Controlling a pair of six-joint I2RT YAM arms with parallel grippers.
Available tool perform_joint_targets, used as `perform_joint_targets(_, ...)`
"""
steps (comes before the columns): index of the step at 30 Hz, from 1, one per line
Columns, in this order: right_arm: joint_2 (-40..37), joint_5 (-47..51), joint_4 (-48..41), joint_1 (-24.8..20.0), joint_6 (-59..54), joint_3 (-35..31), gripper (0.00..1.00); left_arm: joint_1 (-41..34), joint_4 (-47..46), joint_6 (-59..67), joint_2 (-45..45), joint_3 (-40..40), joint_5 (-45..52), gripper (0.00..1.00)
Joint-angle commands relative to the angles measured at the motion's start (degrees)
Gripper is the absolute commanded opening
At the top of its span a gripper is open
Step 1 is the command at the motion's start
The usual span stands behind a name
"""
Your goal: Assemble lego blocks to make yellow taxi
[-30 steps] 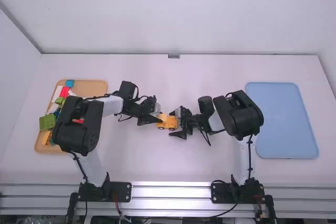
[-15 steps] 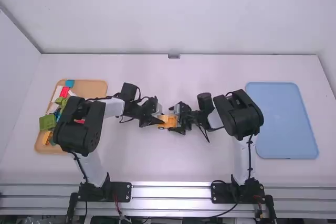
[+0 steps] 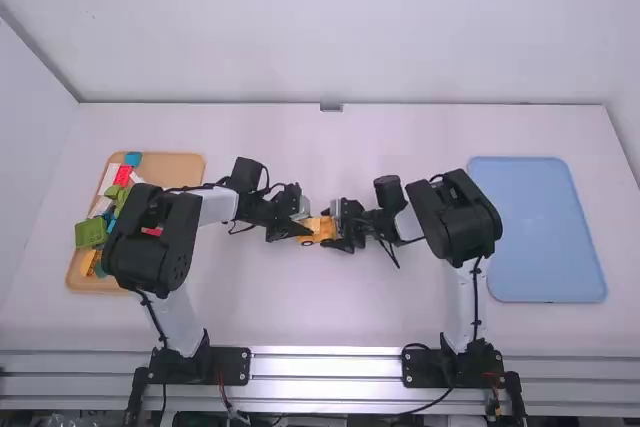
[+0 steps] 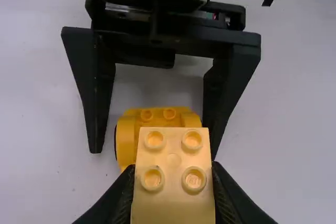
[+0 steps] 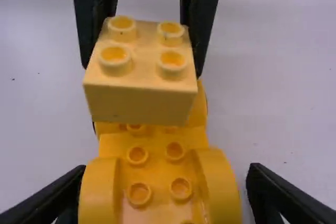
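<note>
In the high view my left gripper [image 3: 303, 231] and my right gripper [image 3: 339, 228] face each other across the yellow car base [image 3: 321, 233] at mid-table. My left gripper [image 4: 172, 184] is shut on a pale yellow four-stud block [image 4: 174, 153], held level over one end of the car base [image 4: 125, 142]. From the right wrist, the block [image 5: 139, 102] overlaps the studs of the base [image 5: 155, 156]; whether they touch, I cannot tell. My right gripper [image 5: 167, 195] stands open, one finger on each side of the base's fendered end, gaps showing beside it.
At the left, partly under the left arm, lies a wooden tray [image 3: 180, 162] with red, green, white, blue and orange blocks. A light blue tray [image 3: 540, 232] lies flat at the right, beyond the right arm.
My right gripper's fingers have come closer together around the base. The left gripper, still holding the block, has shifted very slightly.
</note>
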Motion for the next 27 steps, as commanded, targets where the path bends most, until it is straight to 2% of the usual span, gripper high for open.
perform_joint_targets(1,0.8,-0.7,-1.4,0.1,-2.3,1.7,0.83,-0.2,-0.2,-1.2,-0.7,-0.7,0.1,0.02)
perform_joint_targets(5,0.8,-1.0,-4.7,0.0,-5.6,3.1,0.92,0.1,0.0,-1.2,-0.7,-1.3,-0.1,0.02)
perform_joint_targets(10,0.8,-2.7,-7.8,0.5,-8.9,4.1,0.92,0.1,0.2,-1.2,-0.7,-1.7,-0.4,0.02)
perform_joint_targets(11,0.8,-2.7,-8.4,0.8,-9.0,4.4,0.91,0.1,0.2,-1.2,-0.7,-1.7,-1.1,0.02)
perform_joint_targets(16,0.8,-1.8,-8.6,1.2,-9.0,4.8,0.7,0.1,0.0,-1.3,-0.7,-1.5,-1.4,0.02)
perform_joint_targets(17,0.8,-2.0,-8.6,1.2,-9.0,4.8,0.63,0.1,-0.2,-1.2,-0.7,-1.1,-1.6,0.02)
perform_joint_targets(21,0.8,-1.9,-8.6,1.2,-9.0,4.8,0.57,0.1,-0.2,-1.3,-0.7,-0.4,-1.4,0.02)
perform_joint_targets(27,0.8,1.7,-6.4,-0.5,-2.5,4.7,0.55,0.1,-0.2,-1.4,-0.7,1.1,-1.4,0.02)
